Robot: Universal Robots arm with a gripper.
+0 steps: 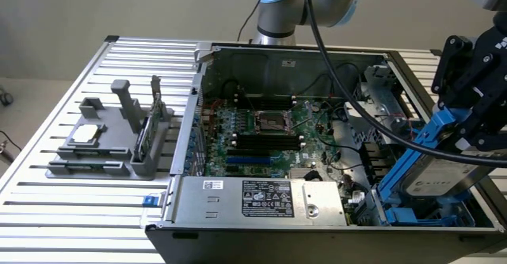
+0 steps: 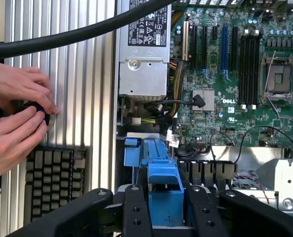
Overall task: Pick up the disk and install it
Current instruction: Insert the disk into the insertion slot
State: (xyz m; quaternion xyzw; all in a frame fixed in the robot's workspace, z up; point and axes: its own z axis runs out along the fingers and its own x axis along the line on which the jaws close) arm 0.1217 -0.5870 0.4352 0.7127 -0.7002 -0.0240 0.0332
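Jaws of the gripper [image 1: 467, 134] are pinched onto the blue carrier of the disk [image 1: 443, 178], at the near corner of the open computer case [image 1: 317, 246] on the exterior view's right. The disk is held tilted, label face toward the near side of the case, with its lower edge down among the blue bay rails [image 1: 412, 216]; contact with them cannot be told. Just beside the bay, the power supply [image 1: 265, 199] is set along the near edge of the case. Further in, the motherboard [image 1: 269, 133] lies uncovered, and the open room above it is crossed by a black cable [image 1: 310, 15]. A grey fixture [image 1: 111, 151] stands on the slatted tabletop [image 1: 79, 228], close beside the case, on the exterior view's left. In the wrist view, a person's hands [image 2: 18, 86] are seen over the tabletop, near a keyboard [image 2: 52, 180], outside the case wall. Behind the far wall, the arm [image 1: 277, 15] rises.
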